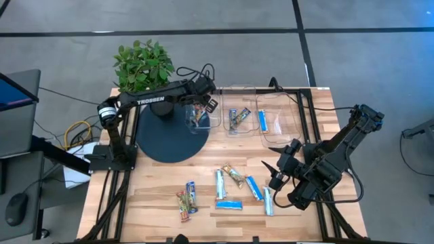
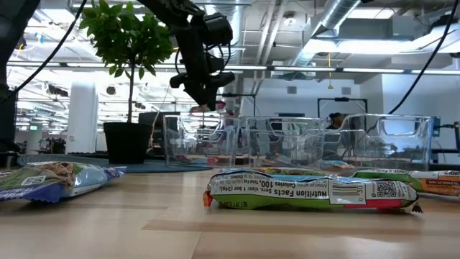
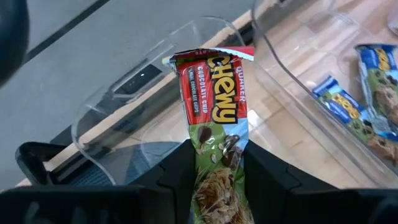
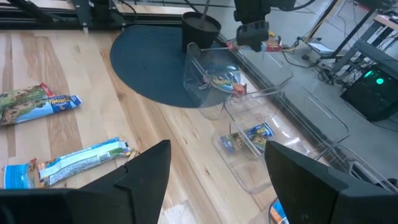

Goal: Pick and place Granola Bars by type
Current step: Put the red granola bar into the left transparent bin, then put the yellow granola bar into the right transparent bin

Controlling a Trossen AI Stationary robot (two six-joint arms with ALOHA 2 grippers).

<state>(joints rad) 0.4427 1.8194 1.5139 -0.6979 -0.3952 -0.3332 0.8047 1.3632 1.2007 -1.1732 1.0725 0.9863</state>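
My left gripper [image 1: 207, 103] hangs over the leftmost clear tub [image 1: 201, 120] at the table's far side, shut on a red-and-green granola bar [image 3: 214, 118]. One bar [image 4: 222, 81] lies inside that tub. The middle tub [image 1: 239, 116] holds two bars, and the right tub [image 1: 278, 118] holds a blue bar [image 1: 262, 120]. Several more granola bars [image 1: 228, 204] lie flat on the near half of the table. My right gripper [image 1: 274, 173] hovers open above the bars at the near right, with nothing between its fingers [image 4: 149, 168]. My left gripper pinches the bar's green end [image 3: 217, 165] between its two fingers. The bar runs on along the fingers, and its red end [image 3: 211, 62] sticks out past their tips. The fingers slant down from the table's left side. The bar is lifted clear, above the leftmost tub.
A potted plant [image 1: 142, 64] stands on a round dark mat [image 1: 159, 139] at the far left, next to the tubs. A dark frame [image 1: 312, 122] edges the table on the right. Bare wood lies between the tubs and the loose bars.
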